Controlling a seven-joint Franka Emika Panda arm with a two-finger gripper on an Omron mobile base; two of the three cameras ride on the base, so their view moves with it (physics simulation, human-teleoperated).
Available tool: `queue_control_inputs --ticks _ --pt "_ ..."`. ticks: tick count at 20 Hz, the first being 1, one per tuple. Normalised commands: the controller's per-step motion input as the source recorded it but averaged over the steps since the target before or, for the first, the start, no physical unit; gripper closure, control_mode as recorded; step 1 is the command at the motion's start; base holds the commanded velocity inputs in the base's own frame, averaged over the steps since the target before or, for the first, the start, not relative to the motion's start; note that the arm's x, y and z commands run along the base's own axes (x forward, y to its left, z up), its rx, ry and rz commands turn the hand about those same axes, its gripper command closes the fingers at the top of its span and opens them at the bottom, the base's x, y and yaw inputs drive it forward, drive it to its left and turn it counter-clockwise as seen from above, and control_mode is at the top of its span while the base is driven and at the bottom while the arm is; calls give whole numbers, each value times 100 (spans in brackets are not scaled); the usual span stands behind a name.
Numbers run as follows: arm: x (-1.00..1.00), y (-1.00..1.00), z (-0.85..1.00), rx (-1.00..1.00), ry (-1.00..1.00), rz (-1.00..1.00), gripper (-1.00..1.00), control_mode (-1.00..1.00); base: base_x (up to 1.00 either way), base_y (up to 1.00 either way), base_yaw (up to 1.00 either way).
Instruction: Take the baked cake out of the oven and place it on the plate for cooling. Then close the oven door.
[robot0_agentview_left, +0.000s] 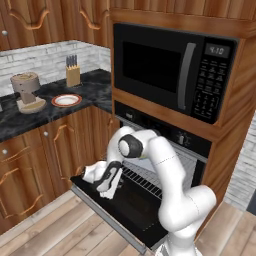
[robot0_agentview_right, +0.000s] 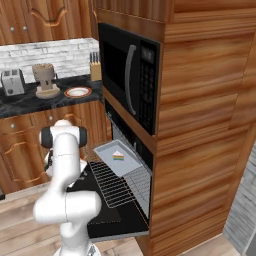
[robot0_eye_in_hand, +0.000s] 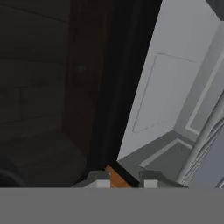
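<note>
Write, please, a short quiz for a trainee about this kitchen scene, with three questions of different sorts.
1. Where does the baked cake lie now?
2. The plate stands: A) on the counter; B) inside the oven; C) on the floor.
3. True or false: the oven door hangs open.

Key
1. On the grey tray, on the wire rack.
2. A
3. True
</note>
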Motion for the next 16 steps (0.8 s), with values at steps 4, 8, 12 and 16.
queue_control_inputs --ticks 4,8,12,16 --pt "-77 71 -1 2 -2 0 -100 -100 0 0 0" --pt "-66 24 90 4 -41 0 -100 -100 0 0 0" --pt "-28 -3 100 12 -42 -1 -100 -100 0 0 0" --pt "7 -17 100 17 -21 -7 -100 -100 0 0 0"
